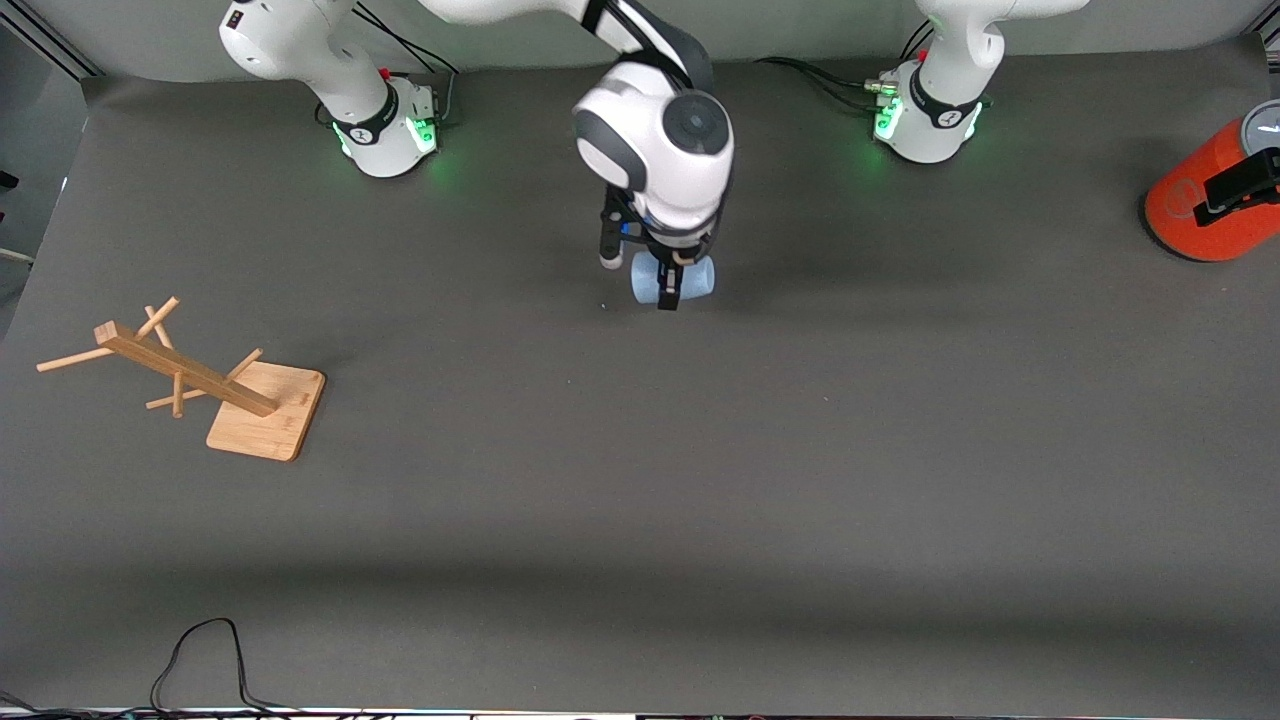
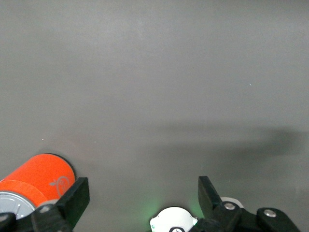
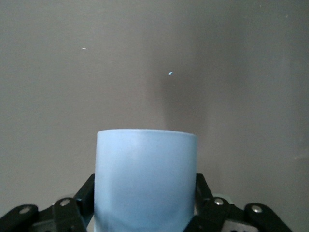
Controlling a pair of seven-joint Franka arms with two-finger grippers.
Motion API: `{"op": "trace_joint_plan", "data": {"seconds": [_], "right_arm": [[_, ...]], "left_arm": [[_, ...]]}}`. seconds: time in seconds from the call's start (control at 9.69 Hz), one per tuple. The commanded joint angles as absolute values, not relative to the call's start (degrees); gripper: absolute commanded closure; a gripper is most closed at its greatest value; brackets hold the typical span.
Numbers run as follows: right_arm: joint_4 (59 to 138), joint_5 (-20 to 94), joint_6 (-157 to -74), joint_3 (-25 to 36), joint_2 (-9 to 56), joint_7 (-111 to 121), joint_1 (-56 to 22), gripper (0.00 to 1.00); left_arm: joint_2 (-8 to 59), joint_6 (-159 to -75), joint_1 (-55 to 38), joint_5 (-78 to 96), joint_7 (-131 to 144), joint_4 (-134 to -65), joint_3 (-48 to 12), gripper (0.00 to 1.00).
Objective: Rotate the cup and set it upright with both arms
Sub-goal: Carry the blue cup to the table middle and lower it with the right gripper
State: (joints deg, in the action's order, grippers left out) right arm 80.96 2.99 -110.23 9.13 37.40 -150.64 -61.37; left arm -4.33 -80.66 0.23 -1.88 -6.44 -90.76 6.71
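The right gripper [image 1: 668, 283] moves well above the middle of the grey counter [image 1: 640, 480], between the two green-lit bases, with the cup [image 1: 672, 278] lying on its side between its fingers [image 3: 203, 193]. In the right wrist view the pale-blue cup [image 3: 146, 179] fills the gap, and both black fingers press against its walls, closed onto it. The left gripper [image 1: 1240, 185] hangs at the left arm's end of the counter, over the orange cylinder [image 1: 1205, 200] with the grey top; in the left wrist view its fingers [image 2: 72, 198] are spread wide and grip nothing, the orange cylinder [image 2: 41, 176] lying beside one of them. A wooden peg stand [image 1: 200, 375] on a square base sits toward the right arm's end.
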Motion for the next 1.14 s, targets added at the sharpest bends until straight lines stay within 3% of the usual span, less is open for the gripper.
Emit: {"op": "trace_joint_plan", "data": {"seconds": [0.0,0.62,0.72,0.93,1.03], "right_arm": [[72.88,3.25,-108.72,9.93,46.29,-156.69,-63.28,0.57],[71.28,2.99,-112.76,9.93,53.96,-158.03,-64.69,0.57],[71.37,2.99,-112.85,9.93,53.96,-158.03,-64.69,0.53],[71.37,2.99,-112.76,10.02,53.96,-158.11,-64.69,0.21],[71.28,3.08,-112.76,9.93,53.96,-158.12,-64.77,0.11]], "left_arm": [[-4.48,-80.69,1.48,-1.50,-7.29,-90.79,6.68,0.00],[-3.34,-82.09,1.58,1.23,-6.59,-90.53,6.77,0.00],[-3.34,-82.00,1.58,1.06,-6.94,-90.53,6.77,0.00],[-3.08,-82.53,1.58,1.05,-6.77,-90.62,6.77,0.00],[-2.90,-82.53,1.58,1.05,-6.77,-90.70,6.77,0.00]]}}
